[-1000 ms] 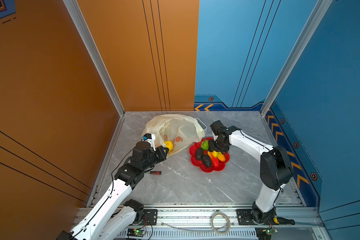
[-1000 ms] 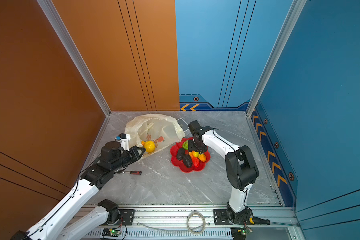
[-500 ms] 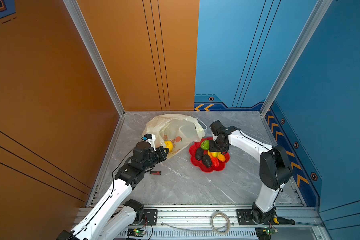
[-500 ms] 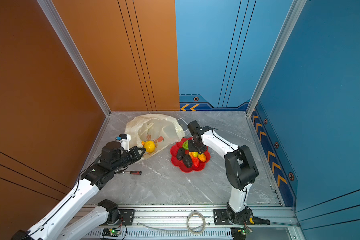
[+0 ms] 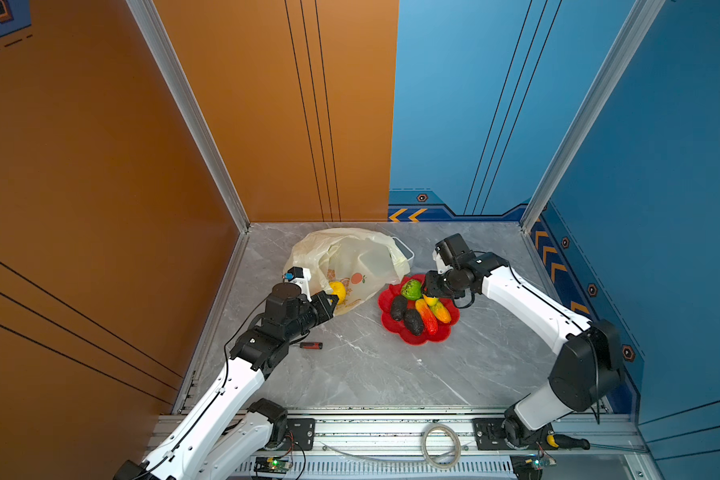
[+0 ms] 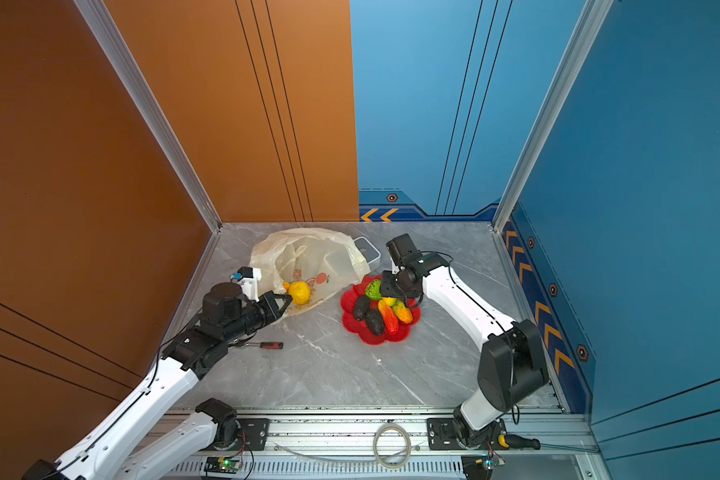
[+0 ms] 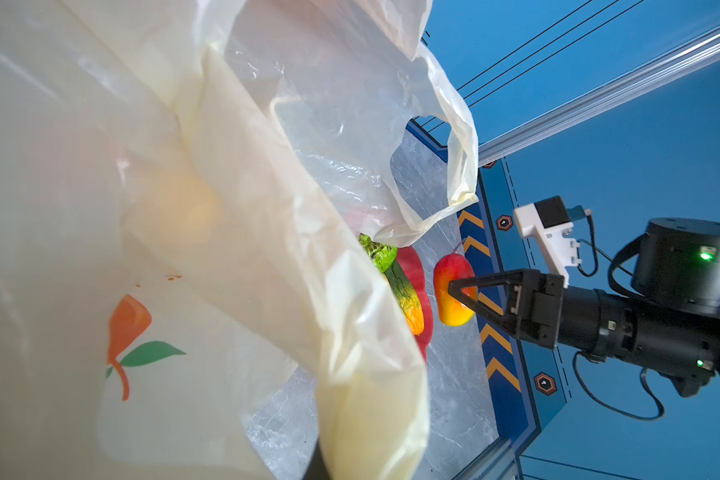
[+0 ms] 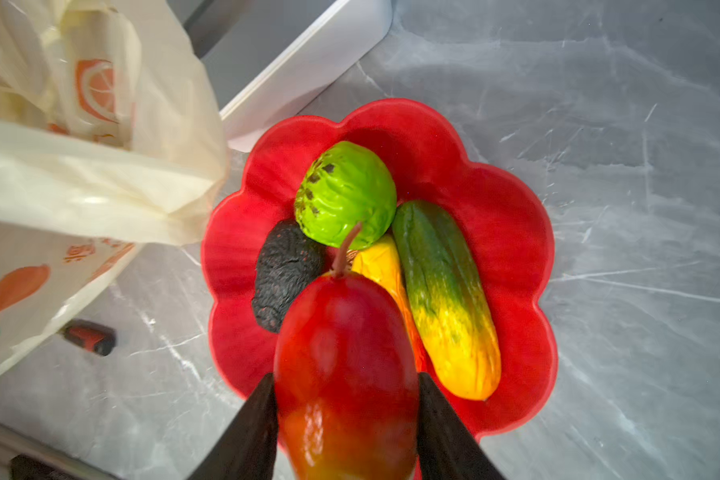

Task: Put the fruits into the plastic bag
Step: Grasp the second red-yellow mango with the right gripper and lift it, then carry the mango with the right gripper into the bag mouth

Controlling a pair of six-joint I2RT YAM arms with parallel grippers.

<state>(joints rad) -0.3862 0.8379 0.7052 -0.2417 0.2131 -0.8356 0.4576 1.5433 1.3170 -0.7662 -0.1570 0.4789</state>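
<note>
Right gripper clamps red-orange oblong fruit over red flower-shaped dish; left gripper pinches cream-yellow plastic bag, dish's 10 o'clock.

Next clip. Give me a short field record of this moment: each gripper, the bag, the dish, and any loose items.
left gripper: shut, apparently pinching the plastic bag at its near edge
right gripper: shut on a red-yellow fruit, held over the red dish
in dish: green round fruit, two dark fruits, two oblong fruits
at bag mouth: yellow fruit
loose: screwdriver; white-grey box behind the bag
</note>
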